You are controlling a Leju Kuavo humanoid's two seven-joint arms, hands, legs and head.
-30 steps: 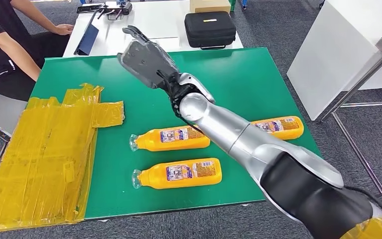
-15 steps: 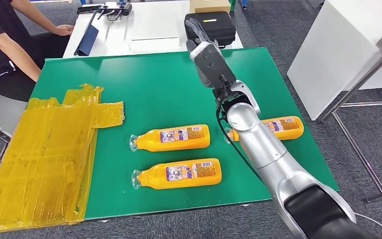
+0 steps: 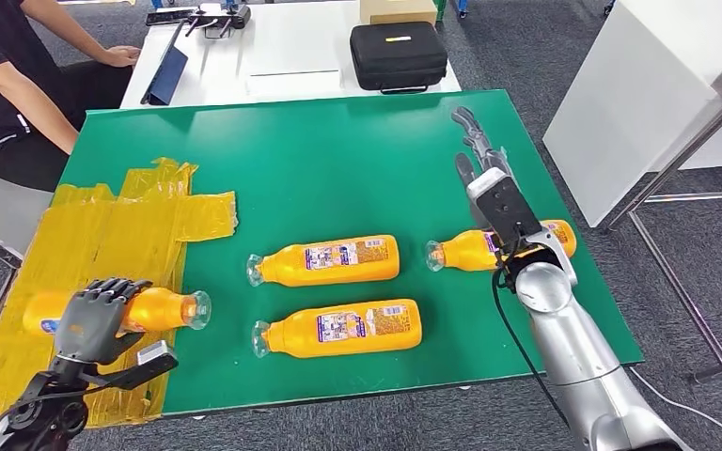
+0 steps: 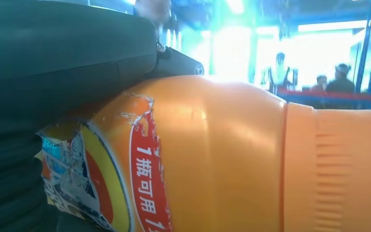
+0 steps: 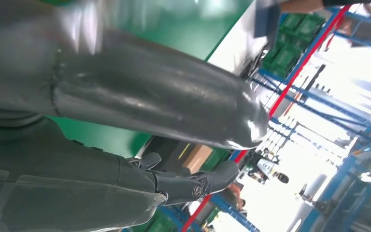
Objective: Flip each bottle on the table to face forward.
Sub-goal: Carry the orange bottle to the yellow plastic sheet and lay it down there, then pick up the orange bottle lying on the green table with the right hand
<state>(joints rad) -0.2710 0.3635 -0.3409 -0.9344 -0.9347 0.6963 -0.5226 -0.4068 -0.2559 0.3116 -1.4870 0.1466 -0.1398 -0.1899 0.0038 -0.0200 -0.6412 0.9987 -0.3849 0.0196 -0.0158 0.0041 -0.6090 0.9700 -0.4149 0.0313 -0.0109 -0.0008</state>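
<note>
Four orange plastic bottles in all: three lay on the green tabletop (image 3: pixel 338 160) at frame centre, caps left. Left robot hand (image 3: pixel 94 319), lower left, gripped the fourth bottle (image 3: pixel 160 308) over crinkled yellow film (image 3: pixel 75 282). Right robot hand (image 3: pixel 489 178), fingers spread and empty, partly hid the right bottle (image 3: pixel 465 251). A black case (image 3: pixel 398 54) sat behind.

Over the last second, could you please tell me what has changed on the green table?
The right hand swung from the table's middle across to its right side, above the right-hand bottle. The left hand came into view holding a fourth bottle over the yellow plastic. The two middle bottles stayed put.
</note>
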